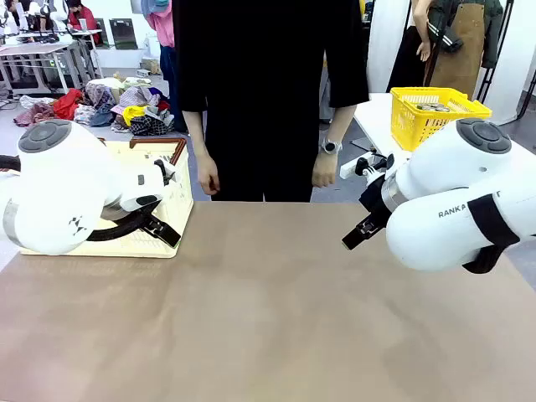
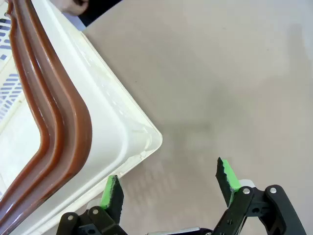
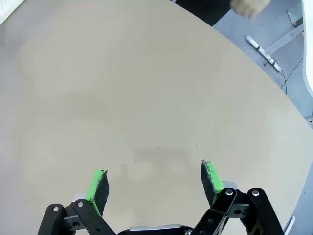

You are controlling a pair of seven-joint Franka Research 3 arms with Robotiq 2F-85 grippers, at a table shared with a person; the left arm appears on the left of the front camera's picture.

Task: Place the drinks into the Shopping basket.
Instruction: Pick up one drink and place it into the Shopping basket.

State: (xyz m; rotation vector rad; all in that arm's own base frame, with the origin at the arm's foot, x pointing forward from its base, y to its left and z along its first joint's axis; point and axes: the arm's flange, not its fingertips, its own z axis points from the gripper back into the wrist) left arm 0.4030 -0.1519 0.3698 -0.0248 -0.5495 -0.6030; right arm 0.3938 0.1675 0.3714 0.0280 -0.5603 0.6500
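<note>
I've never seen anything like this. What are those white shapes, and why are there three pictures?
The white shapes are two robot arms, the left arm and the right arm, seen from a camera between them that looks across a brown table at a person. The other two pictures come from a camera on each wrist, looking along that arm's green-tipped fingers: the left fingers are near the corner of a cream basket, the right fingers above the tabletop. Both pairs stand open and hold nothing.
</note>
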